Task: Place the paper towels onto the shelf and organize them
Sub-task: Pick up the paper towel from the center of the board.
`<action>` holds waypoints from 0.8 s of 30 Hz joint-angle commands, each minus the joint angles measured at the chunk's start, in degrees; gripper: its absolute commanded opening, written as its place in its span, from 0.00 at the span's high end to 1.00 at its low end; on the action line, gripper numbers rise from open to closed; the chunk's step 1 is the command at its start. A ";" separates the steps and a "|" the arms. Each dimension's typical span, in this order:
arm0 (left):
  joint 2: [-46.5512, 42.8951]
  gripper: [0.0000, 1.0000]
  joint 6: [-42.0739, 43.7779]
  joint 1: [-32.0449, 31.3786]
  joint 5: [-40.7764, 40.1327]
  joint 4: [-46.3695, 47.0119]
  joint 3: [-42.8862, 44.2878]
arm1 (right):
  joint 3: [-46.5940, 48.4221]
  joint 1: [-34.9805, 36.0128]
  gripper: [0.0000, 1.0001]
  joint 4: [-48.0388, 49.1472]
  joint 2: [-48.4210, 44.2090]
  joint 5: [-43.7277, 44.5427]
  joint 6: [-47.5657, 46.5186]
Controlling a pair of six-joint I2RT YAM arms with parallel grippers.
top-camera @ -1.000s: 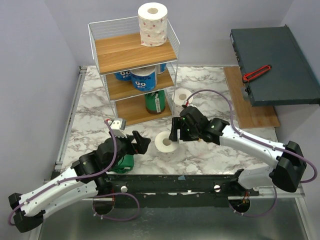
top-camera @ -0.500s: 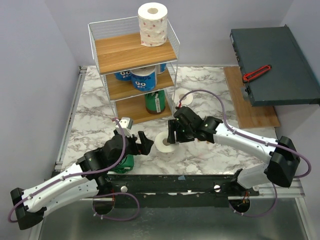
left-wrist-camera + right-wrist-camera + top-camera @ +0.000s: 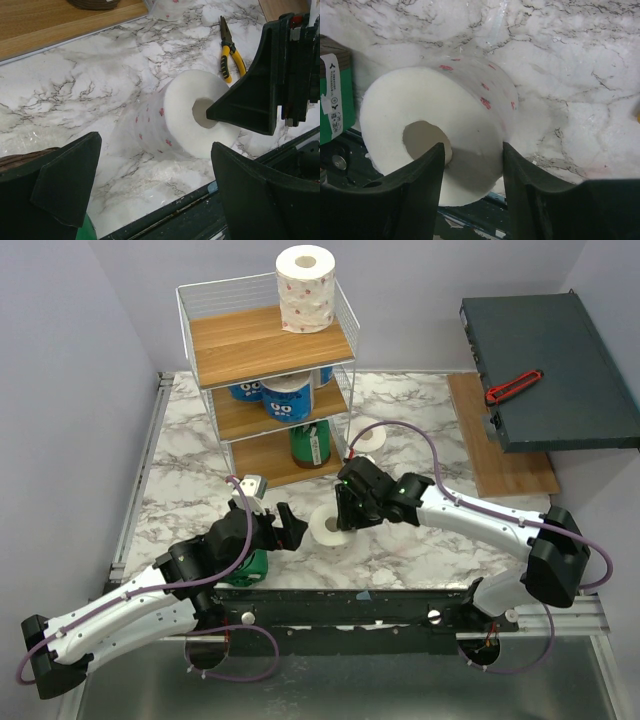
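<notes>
A white pink-speckled roll (image 3: 329, 525) stands on the marble between both arms, core facing up. My right gripper (image 3: 343, 506) is closing on its wall, one finger (image 3: 422, 175) in the core and one (image 3: 530, 185) outside; the roll (image 3: 465, 100) rests on the table. My left gripper (image 3: 286, 525) is open and empty, just left of the roll (image 3: 175, 115). The shelf (image 3: 225, 340) holds a white roll (image 3: 305, 288) on top, blue rolls (image 3: 287, 398) in the middle and a green roll (image 3: 311, 443) at the bottom.
Another white roll (image 3: 366, 434) stands behind the right arm. A green roll (image 3: 252, 564) lies under the left arm. Yellow-handled pliers (image 3: 231, 50) lie on the marble. A dark flat box (image 3: 545, 370) with a red tool (image 3: 513, 386) sits at the right.
My right gripper has moved left onto the white roll, one finger into its core. My left gripper moved right toward the roll, then held still.
</notes>
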 commanded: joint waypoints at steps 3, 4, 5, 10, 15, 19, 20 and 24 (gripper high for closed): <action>-0.22 0.03 -0.58 0.08 1.61 0.28 -0.01 | 2.73 0.77 0.54 -2.49 0.85 1.47 -0.76; -0.30 0.03 -0.67 0.09 1.61 0.26 0.01 | 2.76 0.88 0.55 -2.34 0.67 1.45 -0.71; -0.36 0.03 -0.67 0.08 1.62 0.18 -0.12 | 2.65 0.85 0.55 -2.25 0.47 1.41 -0.74; -1.02 0.04 -0.76 0.08 1.61 0.19 -0.41 | 3.09 0.82 0.61 -2.65 0.52 1.17 -0.66; -1.30 0.04 -0.85 0.08 1.53 -0.10 -0.39 | 3.15 0.81 0.74 -2.96 0.04 1.08 -0.19; -2.20 0.04 -1.19 0.08 0.38 -0.94 -0.30 | 5.05 0.80 0.81 -5.00 -2.15 2.09 0.18; -2.60 0.04 -1.35 0.08 -0.05 -1.21 -0.23 | 5.93 0.81 0.82 -5.84 -2.79 2.54 0.16; -5.22 0.04 -1.96 0.08 -2.45 -2.07 -0.33 | 10.99 0.87 0.82 -9.98 -5.89 4.30 -0.37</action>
